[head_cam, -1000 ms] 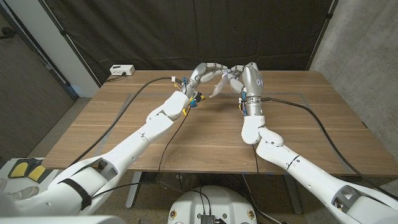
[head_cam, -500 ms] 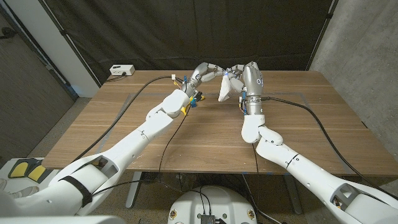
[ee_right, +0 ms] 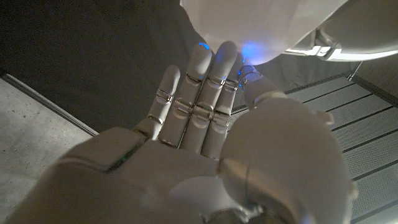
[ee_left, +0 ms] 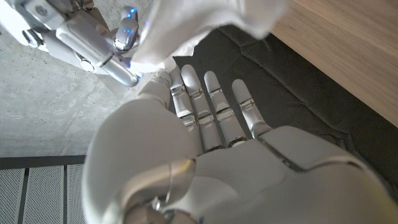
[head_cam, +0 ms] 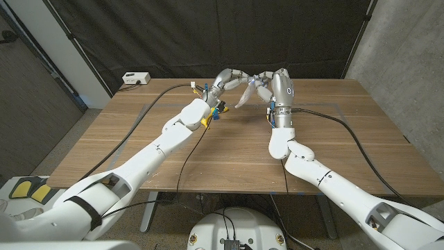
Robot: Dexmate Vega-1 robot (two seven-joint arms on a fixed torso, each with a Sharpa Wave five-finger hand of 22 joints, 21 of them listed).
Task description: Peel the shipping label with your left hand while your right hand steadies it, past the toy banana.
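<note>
Above table's (head_cam: 139,132) far edge, both hands, left (head_cam: 229,78) & right (head_cam: 272,82), pinch label (head_cam: 244,96) between them.

My head camera looks down over both arms across the surface (head_cam: 229,149). Each wrist camera sits close behind its own hand; all share the white label (head_cam: 244,99).
</note>
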